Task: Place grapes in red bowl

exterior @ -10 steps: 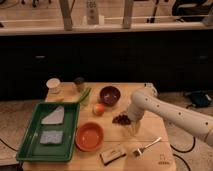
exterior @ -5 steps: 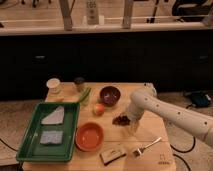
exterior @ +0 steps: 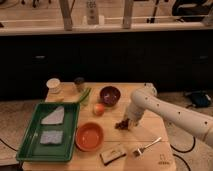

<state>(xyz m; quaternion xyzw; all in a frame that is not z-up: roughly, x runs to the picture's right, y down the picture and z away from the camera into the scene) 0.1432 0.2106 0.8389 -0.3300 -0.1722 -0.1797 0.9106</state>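
Note:
The grapes (exterior: 121,125), a small dark reddish bunch, lie on the wooden table right of centre. My gripper (exterior: 128,121) is down at the right end of the bunch, at the tip of the white arm (exterior: 165,112) that reaches in from the right. The arm's end hides where the gripper meets the berries. The red bowl (exterior: 90,136) sits to the left of the grapes, nearer the front edge, and holds nothing.
A dark purple bowl (exterior: 110,95) and an orange fruit (exterior: 99,108) sit behind the grapes. On the left, a green tray (exterior: 30,145) holds two sponges. A cup (exterior: 54,85), a small jar (exterior: 79,83) and a green vegetable (exterior: 84,96) stand at the back. A fork (exterior: 148,146) and a wrapped bar (exterior: 113,154) lie in front.

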